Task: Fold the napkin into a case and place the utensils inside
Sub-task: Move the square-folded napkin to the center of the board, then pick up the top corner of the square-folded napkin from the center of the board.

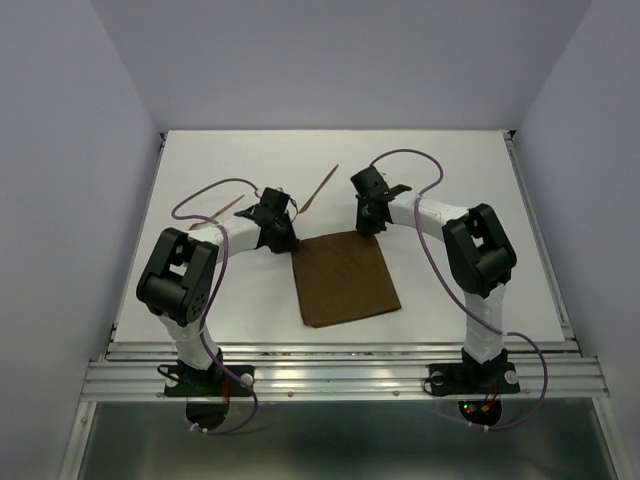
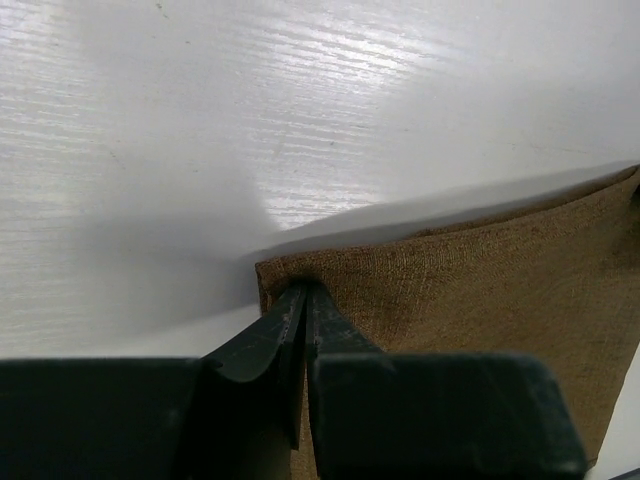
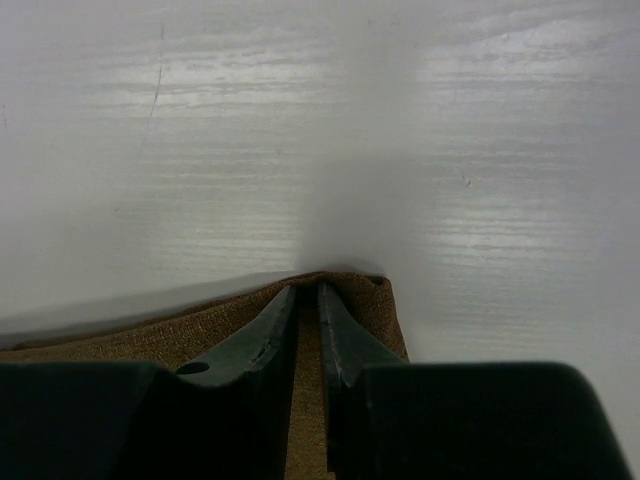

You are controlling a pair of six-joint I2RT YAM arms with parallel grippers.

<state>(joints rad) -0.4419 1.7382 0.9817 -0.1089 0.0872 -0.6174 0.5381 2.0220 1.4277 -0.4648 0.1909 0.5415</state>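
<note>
1. White table (image 1: pixel 470 190) fills my overhead view, boxed in by pale walls (image 1: pixel 60 150) on three sides, with both arm bases at its near edge.
2. I see the napkin (image 1: pixel 345 280), a dark brown rectangle, lying near the middle of the table between the two arms. It is turned a little askew, with its near edge towards the bases.
3. My left claw (image 1: pixel 283 237) sits at the napkin's far left corner. On the left wrist camera its fingers (image 2: pixel 285 330) are pressed almost together, only a thin dark line between them, and they pinch the cloth right at that corner.
4. The cloth's far edge runs away from that corner to the right of the wrist view, with a shadow on the table along it.
5. My right claw (image 1: pixel 368 226) sits at the napkin's far right corner. On its wrist camera the fingers (image 3: pixel 345 340) stand close together with a narrow strip of brown cloth showing between them. The cloth rises in a small peak around the tips, so this claw is pinching the napkin too.
6. One utensil (image 1: pixel 322 187), a thin reddish-brown stick, lies slanted on the bare table beyond the napkin, between the two claws.
7. The other utensil (image 1: pixel 225 207) lies further left, beyond the left arm, well apart from the cloth.
</note>
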